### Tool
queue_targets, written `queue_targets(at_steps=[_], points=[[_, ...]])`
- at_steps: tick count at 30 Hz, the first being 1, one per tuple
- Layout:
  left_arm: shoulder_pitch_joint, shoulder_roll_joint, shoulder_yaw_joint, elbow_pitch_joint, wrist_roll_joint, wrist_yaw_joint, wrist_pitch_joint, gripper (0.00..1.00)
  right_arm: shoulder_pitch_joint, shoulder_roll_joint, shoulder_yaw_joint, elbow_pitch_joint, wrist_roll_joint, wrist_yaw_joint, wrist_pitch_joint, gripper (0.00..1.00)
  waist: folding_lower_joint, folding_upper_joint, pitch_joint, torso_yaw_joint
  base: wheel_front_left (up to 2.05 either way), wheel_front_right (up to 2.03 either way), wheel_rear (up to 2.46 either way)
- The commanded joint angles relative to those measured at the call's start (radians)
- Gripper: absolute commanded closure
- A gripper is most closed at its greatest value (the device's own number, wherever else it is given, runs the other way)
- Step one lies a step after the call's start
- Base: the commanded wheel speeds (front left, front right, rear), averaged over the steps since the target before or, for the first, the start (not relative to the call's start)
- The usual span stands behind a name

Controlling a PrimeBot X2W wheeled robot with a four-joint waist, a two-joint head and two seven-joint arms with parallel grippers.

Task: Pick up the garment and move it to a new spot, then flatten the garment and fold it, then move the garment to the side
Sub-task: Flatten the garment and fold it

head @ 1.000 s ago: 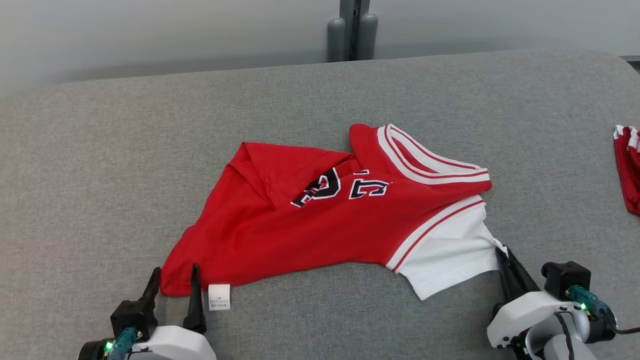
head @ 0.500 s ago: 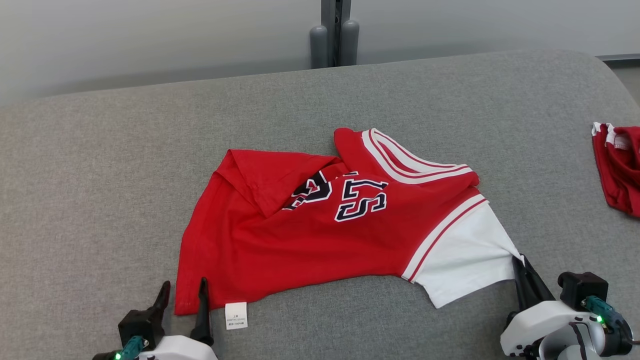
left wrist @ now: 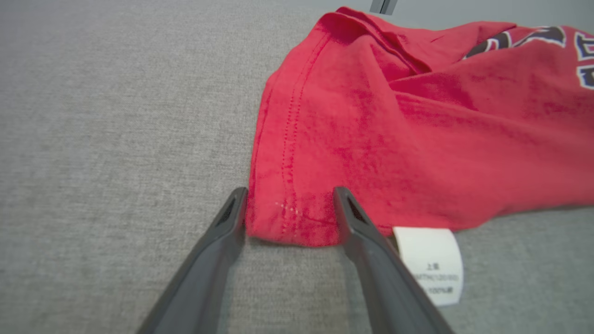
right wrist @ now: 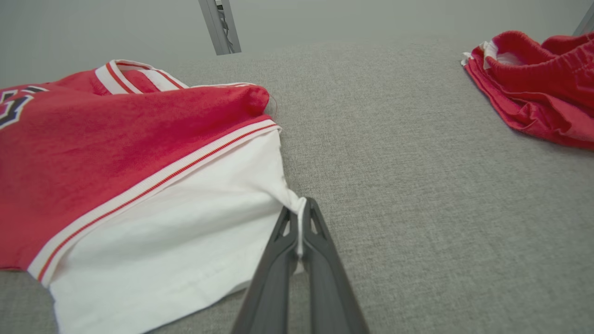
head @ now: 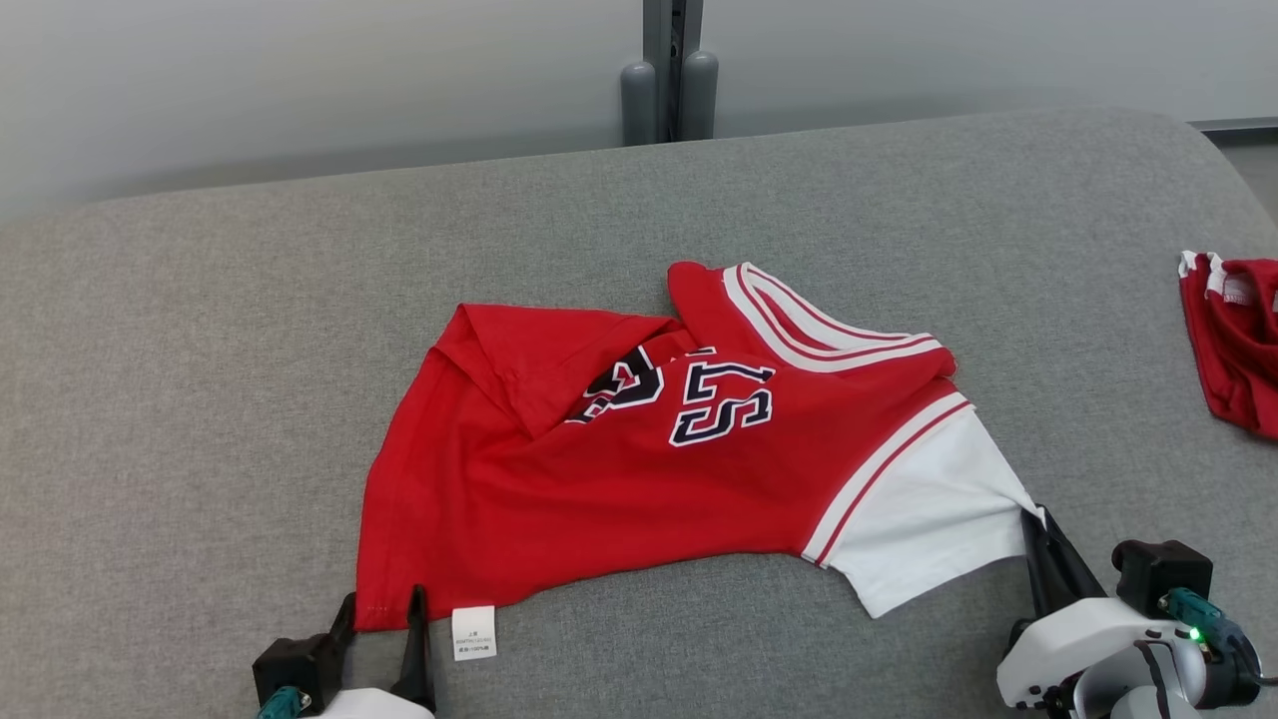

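Right end effector [right wrist: 300, 209] clamps garment [head: 619, 484] edge; left end effector [left wrist: 290, 195] straddles hem

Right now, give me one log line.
left pincer: open, astride jersey hem corner | right pincer: shut on jersey sleeve tip | jersey: rumpled

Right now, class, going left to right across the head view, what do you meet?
In order: left claw → white care label → jersey's navy numbers → white sleeve → right claw → second red garment.
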Motion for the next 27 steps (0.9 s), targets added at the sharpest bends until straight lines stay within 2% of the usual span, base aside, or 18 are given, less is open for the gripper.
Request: queue_targets(at_steps=[1,2,3,8,13,17,21,27], points=[[-0.015,0.004,-0.004,0.006,-0.007,-0.007,0.001,0.55,-0.008,-0.004,0.0,-0.006,-0.006,0.0,-0.005,1.0,0.0,-0.0001,-0.001,-0.001,0.0,0.0,0.0],[-0.018,0.003,-0.005,0.003,-0.005,-0.008,0.001,0.85,-0.007,-0.004,0.0,-0.008,-0.005,0.0,-0.005,1.0,0.0,-0.0001,-0.002,-0.001,0.0,0.0,0.0],[-0.019,0.004,-0.004,0.001,-0.003,-0.007,0.001,1.0,-0.007,-0.004,0.001,-0.011,-0.002,0.0,-0.005,1.0,0.0,-0.0001,-0.003,-0.002,0.0,0.0,0.0],[-0.018,0.004,0.009,-0.013,0.008,-0.025,0.0,1.0,-0.004,-0.002,0.01,-0.048,0.026,0.0,-0.005,1.0,0.0,-0.0001,-0.024,-0.002,0.0,0.0,0.0],[-0.044,0.005,0.055,-0.133,0.06,-0.046,0.0,1.0,-0.024,-0.002,0.035,-0.127,0.071,0.0,-0.005,1.0,0.0,-0.0001,-0.069,0.003,0.0,0.0,0.0],[-0.079,0.005,0.108,-0.219,0.117,-0.08,0.0,1.0,-0.071,-0.002,0.059,-0.188,0.108,0.0,-0.005,1.0,0.0,-0.0001,-0.114,0.003,0.0,0.0,0.0],[-0.178,0.039,0.15,-0.275,0.171,-0.122,0.0,1.0,-0.162,-0.018,0.062,-0.248,0.129,0.0,-0.005,1.0,0.0,-0.0001,-0.137,0.004,0.0,0.0,0.0],[-0.373,0.112,0.171,-0.278,0.218,-0.159,0.0,1.0,-0.336,-0.067,0.046,-0.306,0.151,0.0,-0.005,1.0,0.0,-0.0001,-0.157,0.01,0.0,0.0,0.0]])
